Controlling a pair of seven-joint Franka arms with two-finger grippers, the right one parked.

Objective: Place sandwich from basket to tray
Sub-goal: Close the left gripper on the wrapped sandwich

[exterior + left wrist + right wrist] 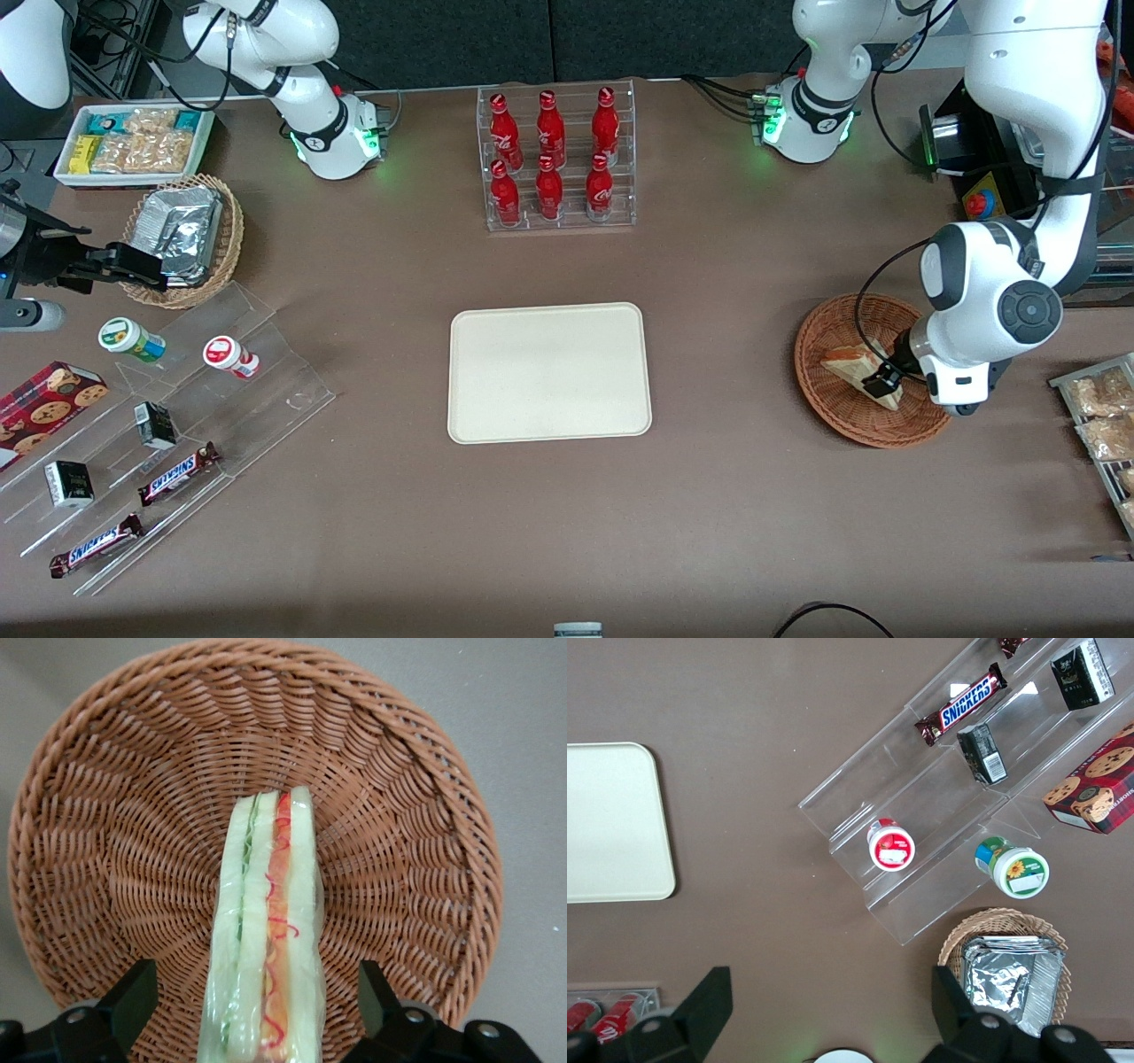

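My end effector point(261, 1010) is released above the sandwich point(264, 939) in the basket point(106, 859), so I should descend and clench gently, keeping the wedge centred between the fingers point(133, 997).

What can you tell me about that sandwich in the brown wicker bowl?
The sandwich is a triangular wedge of pale white bread in clear wrap, with red and light-green filling showing along its cut edge. It rests in the shallow reddish-brown wicker basket, toward the working arm's end of the table. The gripper is above the basket, open, a finger on each side of the wedge, with gaps showing.
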